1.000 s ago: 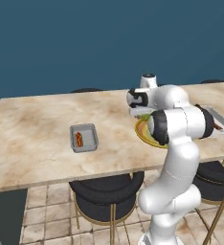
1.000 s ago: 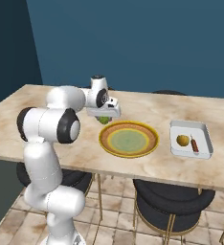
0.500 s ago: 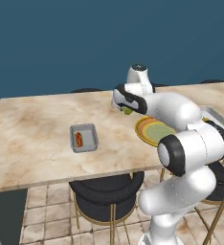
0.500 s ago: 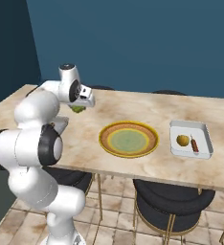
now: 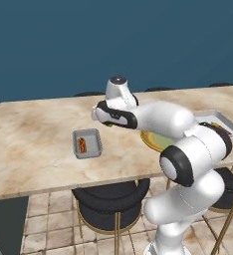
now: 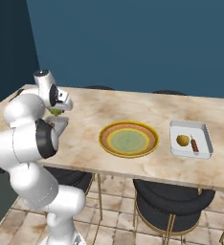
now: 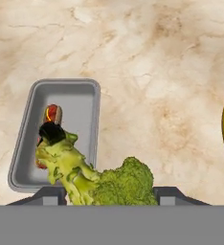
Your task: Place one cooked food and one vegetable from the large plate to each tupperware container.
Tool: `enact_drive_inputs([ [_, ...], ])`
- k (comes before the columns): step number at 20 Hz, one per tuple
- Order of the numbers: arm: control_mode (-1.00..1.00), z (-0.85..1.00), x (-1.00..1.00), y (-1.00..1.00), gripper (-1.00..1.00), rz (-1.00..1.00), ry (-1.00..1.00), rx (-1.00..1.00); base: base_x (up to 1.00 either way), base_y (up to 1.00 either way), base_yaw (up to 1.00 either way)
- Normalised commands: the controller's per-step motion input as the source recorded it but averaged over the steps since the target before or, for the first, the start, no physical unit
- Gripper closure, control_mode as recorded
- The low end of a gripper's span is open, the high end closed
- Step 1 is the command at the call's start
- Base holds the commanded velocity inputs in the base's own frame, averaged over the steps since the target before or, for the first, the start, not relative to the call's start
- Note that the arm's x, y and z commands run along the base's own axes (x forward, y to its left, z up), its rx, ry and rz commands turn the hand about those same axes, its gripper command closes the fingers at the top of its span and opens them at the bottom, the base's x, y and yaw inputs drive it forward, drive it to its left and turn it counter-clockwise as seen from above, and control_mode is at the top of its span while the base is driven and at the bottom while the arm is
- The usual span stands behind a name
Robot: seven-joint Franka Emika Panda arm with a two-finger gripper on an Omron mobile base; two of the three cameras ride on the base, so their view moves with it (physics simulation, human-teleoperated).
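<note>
Claw gripping a broccoli floret, carried from beside the now-empty plate toward the left tray holding a hot dog; release there completes this tray.

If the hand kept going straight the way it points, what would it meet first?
Probably the counter just right of the left tray holding the hot dog; the hand carries broccoli toward that tray, though depth is unclear.

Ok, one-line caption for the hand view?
Gripper carrying green broccoli toward light-grey rectangular tray holding a hot dog on marble counter.
</note>
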Motion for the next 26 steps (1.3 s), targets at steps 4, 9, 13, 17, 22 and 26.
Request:
enact_drive_inputs([
  [4, -1.00, -0.15, 0.04, 0.78, 1.00, -0.10, 0.16, -0.01, 0.00, 0.00, 0.00],
  [9, -1.00, -0.23, 0.24, 0.66, 1.00, -0.07, 0.23, 0.00, 0.00, 0.00, 0.00],
  [13, -1.00, -0.41, 0.17, 0.03, 1.00, -0.09, 0.20, 0.00, 0.00, 0.00, 0.00],
  [17, -1.00, -0.49, 0.01, -0.04, 1.00, -0.19, 0.07, -0.04, 0.00, 0.00, 0.00],
  [22, -1.00, -0.37, 0.16, 0.17, 1.00, -0.09, -0.04, -0.03, 0.00, 0.00, 0.00],
  [26, -1.00, -0.34, 0.31, 0.21, 1.00, -0.05, -0.06, -0.02, 0.00, 0.00, 0.00],
])
